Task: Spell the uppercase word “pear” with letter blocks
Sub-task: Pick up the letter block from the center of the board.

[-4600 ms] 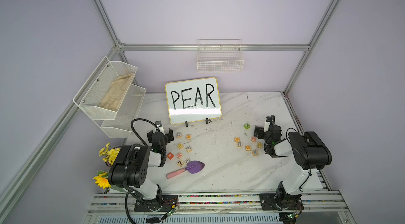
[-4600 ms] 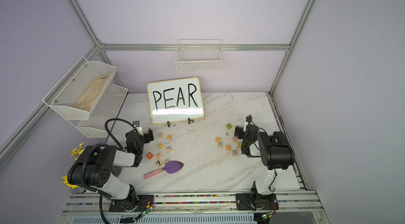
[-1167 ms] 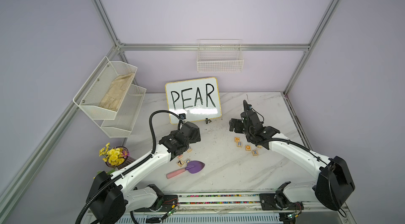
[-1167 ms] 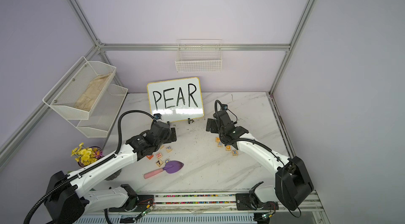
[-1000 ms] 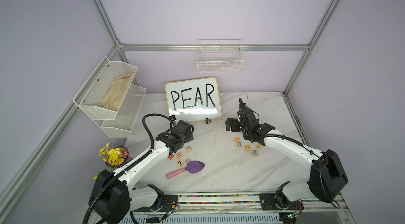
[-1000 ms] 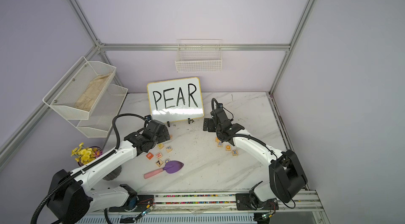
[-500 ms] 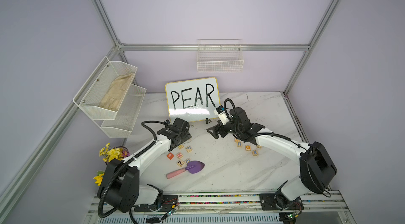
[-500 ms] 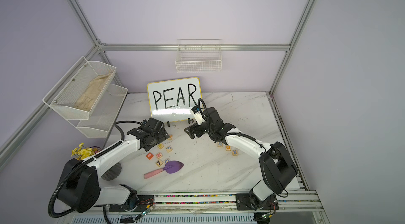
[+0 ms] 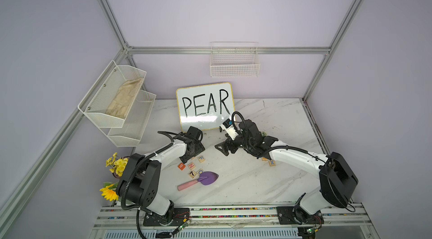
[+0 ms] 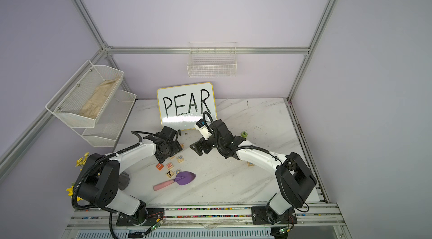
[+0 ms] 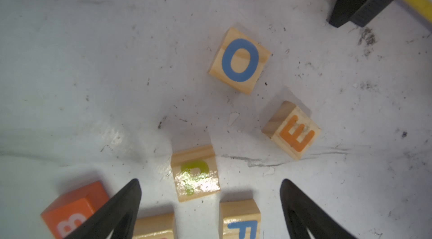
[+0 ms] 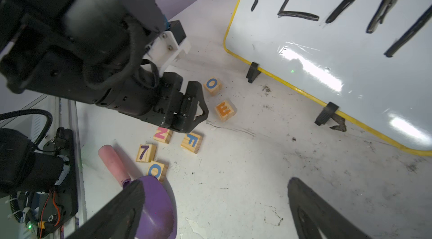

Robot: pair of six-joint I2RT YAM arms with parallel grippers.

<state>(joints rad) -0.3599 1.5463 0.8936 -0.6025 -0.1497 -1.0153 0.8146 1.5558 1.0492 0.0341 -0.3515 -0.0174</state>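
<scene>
Closest in: left gripper (image 11: 210, 183), parted wide, nothing clasped. Between its black fingers (image 11: 119, 202), touching neither: the P block (image 11: 195, 174), flat on the marble table (image 11: 81, 74), yellow letter up under glare. A cube, so no long axis to line up; edges turned only slightly against the finger line. Roughly centred in the gap, so probably just a short drop and a squeeze, no sideways shift.

Crowding to mind: orange B block (image 11: 72, 209) just outside one finger, F block (image 11: 239, 220) and N block (image 12: 162, 133) just beside the P toward the palm, near enough to be nudged on closing.

A little further out: the E block (image 11: 292, 130), skewed, clear of the fingers, likely next in line. Beyond it the O block (image 11: 239, 60), not wanted.

Further off: right gripper (image 12: 215, 186), likewise gaping and empty, hovering over bare marble with the purple trowel (image 12: 154, 209) past one finger; left arm plainly the nearer to both P and E.

A and R: not to be made out; half-hidden cubes (image 9: 271, 162) under the right arm, letters too small to read.

Farthest back: whiteboard (image 12: 339, 39), handwritten PEAR
</scene>
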